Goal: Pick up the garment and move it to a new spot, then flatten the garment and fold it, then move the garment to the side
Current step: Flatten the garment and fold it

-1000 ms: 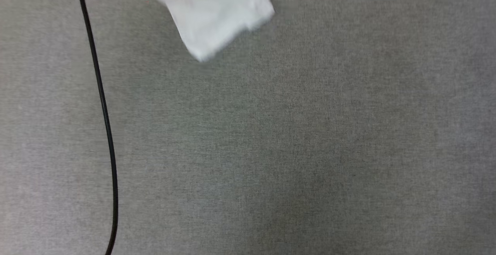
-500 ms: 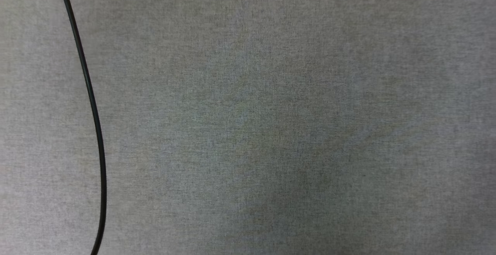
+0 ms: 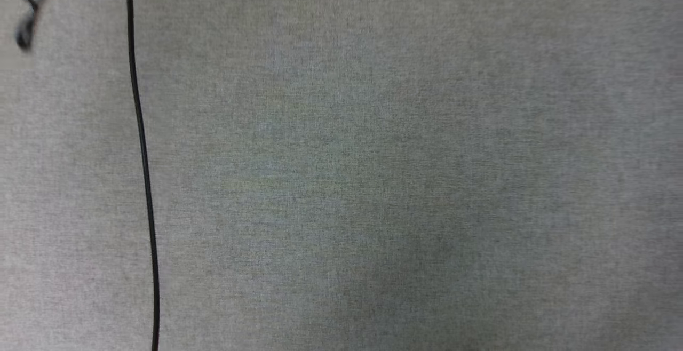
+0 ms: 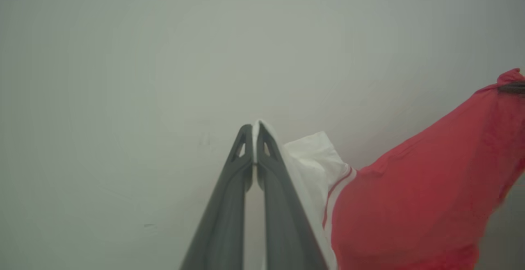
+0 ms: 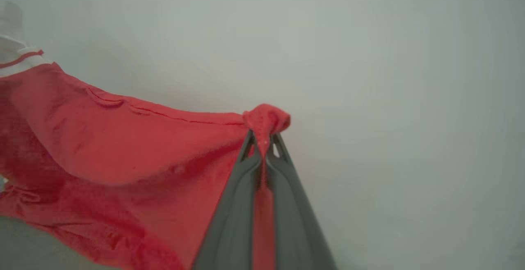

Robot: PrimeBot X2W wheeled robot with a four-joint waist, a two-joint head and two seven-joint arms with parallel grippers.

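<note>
My head view is shifting (a cable end (image 3: 24, 36) is newly showing beside the black cable (image 3: 145, 169)). My left pincer (image 4: 255, 127) is clamping the garment's (image 4: 410, 188) white sleeve (image 4: 311, 159), my right pincer (image 5: 264, 136) a red bunch, cloth sagging between.

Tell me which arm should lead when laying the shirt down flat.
Right, probably: the right gripper pinches a red edge of the garment; the left gripper pinches only its white sleeve.
</note>
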